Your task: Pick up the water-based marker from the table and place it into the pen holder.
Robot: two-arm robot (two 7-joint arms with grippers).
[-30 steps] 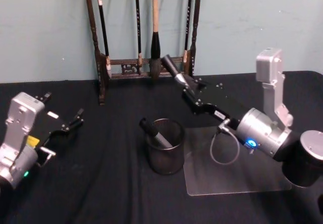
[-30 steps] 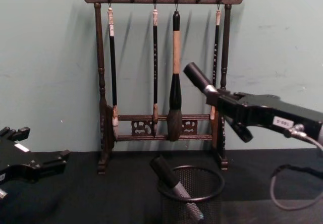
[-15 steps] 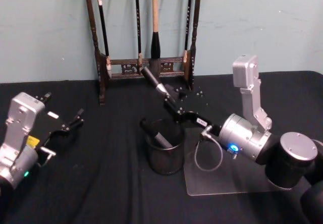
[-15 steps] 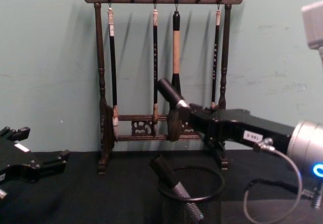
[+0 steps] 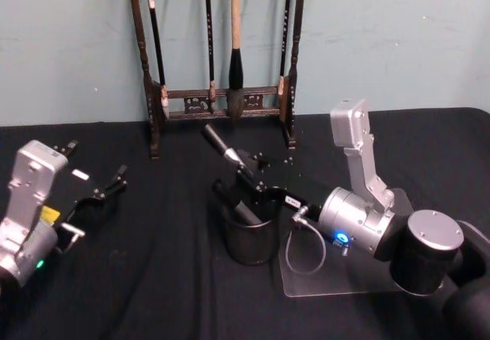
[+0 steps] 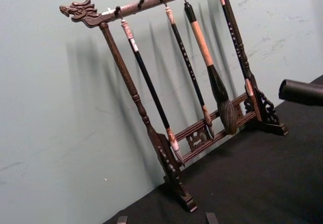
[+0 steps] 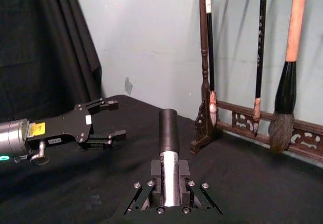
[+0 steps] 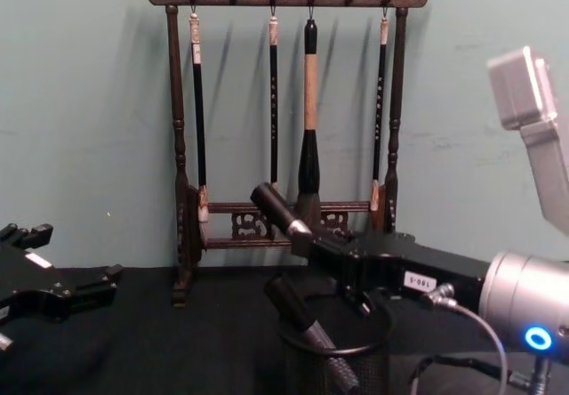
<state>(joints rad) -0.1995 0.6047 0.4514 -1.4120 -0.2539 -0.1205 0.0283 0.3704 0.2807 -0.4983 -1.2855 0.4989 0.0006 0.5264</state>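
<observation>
My right gripper [image 5: 247, 171] is shut on the water-based marker [image 5: 217, 144], a silver barrel with a black cap. It holds the marker tilted just above the far rim of the pen holder [image 5: 230, 242], a round black mesh cup on the table [image 5: 153, 286]. A second marker [image 5: 234, 202] leans inside the cup. In the chest view the held marker [image 8: 275, 209] slants up out of the right gripper [image 8: 322, 242] over the pen holder [image 8: 302, 370]. In the right wrist view the marker [image 7: 169, 143] sticks out between the jaws. My left gripper [image 5: 96, 168] stays open at the left.
A tall dark wooden rack [image 5: 218, 95] hung with calligraphy brushes stands at the back, close behind the holder. A clear sheet [image 5: 360, 275] lies on the cloth under my right arm. Open black cloth lies between the left gripper and the holder.
My right gripper has carried the marker left and down, from beside the rack to just over the holder's rim. The left arm has not moved.
</observation>
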